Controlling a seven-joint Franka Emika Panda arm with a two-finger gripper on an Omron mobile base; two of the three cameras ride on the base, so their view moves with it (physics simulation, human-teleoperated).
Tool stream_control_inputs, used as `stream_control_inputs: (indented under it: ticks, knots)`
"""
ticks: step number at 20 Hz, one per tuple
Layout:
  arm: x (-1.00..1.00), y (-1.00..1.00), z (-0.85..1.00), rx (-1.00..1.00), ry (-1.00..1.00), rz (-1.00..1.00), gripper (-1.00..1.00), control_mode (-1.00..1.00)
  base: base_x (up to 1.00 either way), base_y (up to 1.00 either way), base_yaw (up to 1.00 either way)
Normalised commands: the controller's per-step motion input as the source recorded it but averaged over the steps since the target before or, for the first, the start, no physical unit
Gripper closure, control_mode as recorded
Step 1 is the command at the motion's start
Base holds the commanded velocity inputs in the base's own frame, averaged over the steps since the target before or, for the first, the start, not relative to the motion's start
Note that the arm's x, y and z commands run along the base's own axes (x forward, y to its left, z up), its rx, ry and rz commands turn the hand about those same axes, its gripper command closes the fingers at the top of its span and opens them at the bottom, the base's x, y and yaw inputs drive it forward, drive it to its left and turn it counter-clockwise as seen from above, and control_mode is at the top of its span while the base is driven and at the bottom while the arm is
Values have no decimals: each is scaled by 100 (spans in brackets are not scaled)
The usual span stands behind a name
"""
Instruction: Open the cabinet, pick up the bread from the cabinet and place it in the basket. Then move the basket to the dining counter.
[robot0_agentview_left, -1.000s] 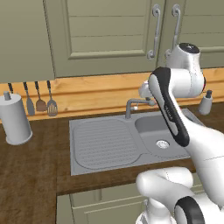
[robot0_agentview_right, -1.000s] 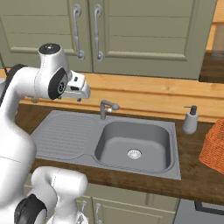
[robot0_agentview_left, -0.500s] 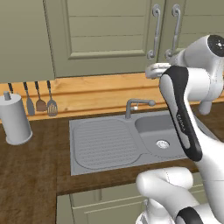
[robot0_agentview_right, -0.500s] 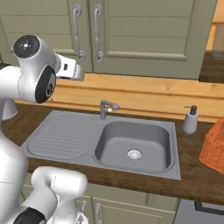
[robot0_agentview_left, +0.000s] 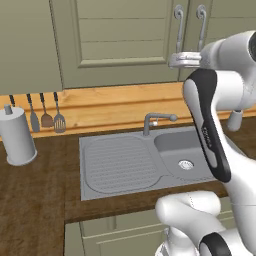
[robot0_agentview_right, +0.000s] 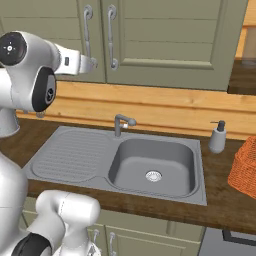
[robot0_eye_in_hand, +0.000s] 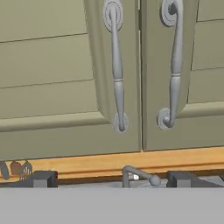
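Above the sink (robot0_agentview_right: 150, 165), you are bringing the gripper (robot0_eye_in_hand: 111, 178) toward the cabinet (robot0_eye_in_hand: 57, 78), whose two doors are both shut. Its fingers are standing spread wide and holding nothing. The two bar handles (robot0_eye_in_hand: 116, 65) are hanging side by side at the doors' meeting edges. Pick one, centre the fingers across its shaft, then pull outward along the hinge arc. The bread is presumably waiting behind those doors. The basket (robot0_agentview_right: 245, 162) is sitting at the right edge of the counter (robot0_agentview_right: 220, 195), beside the soap dispenser (robot0_agentview_right: 217, 137).
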Motion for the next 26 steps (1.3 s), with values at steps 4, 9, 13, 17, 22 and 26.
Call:
stream_control_inputs:
  ticks: [4,9,13,17,22,26]
  knots:
    - [0,-8,65,8,-1,-10,-100,-100,0,0,0]
    - [0,-8,31,4,-6,-2,-100,-100,0,0,0]
    - [-1,-1,0,4,-12,-3,-100,-100,0,0,0]
    - [10,-12,21,11,0,-2,-100,-100,0,0,0]
    - [27,-5,33,12,2,0,-100,-100,0,0,0]
    - [36,-1,6,8,12,0,-100,-100,0,0,0]
